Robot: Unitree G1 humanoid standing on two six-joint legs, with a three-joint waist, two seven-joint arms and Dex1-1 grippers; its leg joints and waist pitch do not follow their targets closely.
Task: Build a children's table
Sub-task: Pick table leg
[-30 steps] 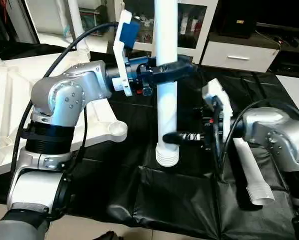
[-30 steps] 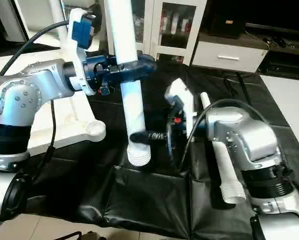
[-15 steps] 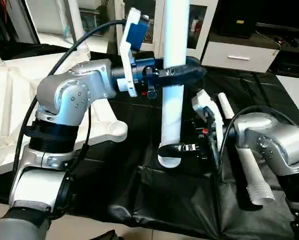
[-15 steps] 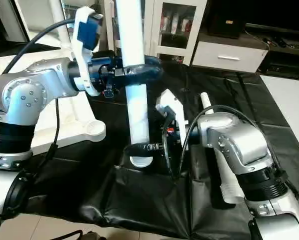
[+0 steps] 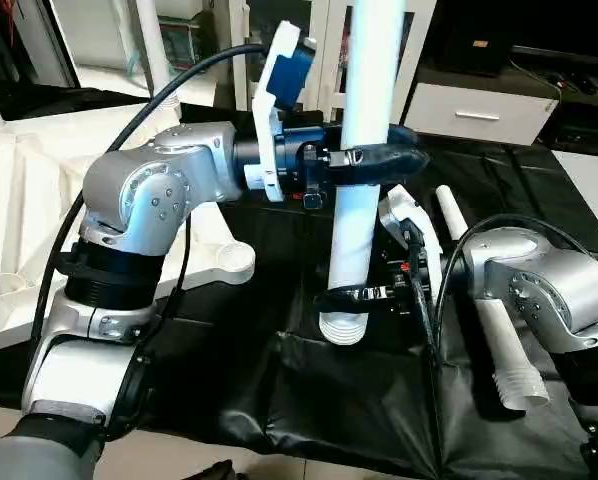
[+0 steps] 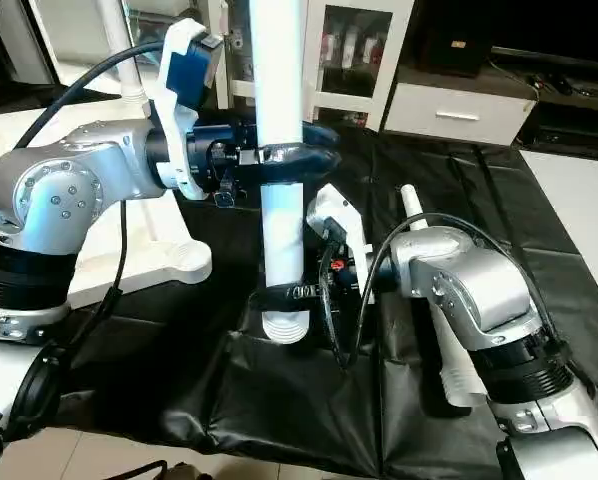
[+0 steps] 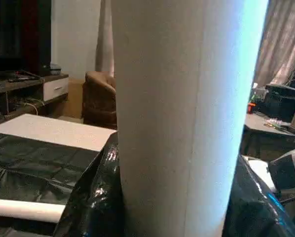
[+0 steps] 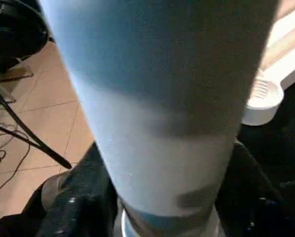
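We hold the leg (image 5: pixel 362 200) near upright above the black-draped work table (image 5: pixel 379 400). Our left gripper (image 5: pixel 374 160) clamps its middle; our right gripper (image 5: pixel 347 296) wraps the shaft just above the ribbed end, likely to steady aiming. The tabletop (image 5: pixel 9 210) lies to the left.

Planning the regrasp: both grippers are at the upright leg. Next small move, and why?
Probably finish closing the right gripper just above the flared end of the leg. The left gripper already clamps it higher up, and the nearest corner socket is empty.
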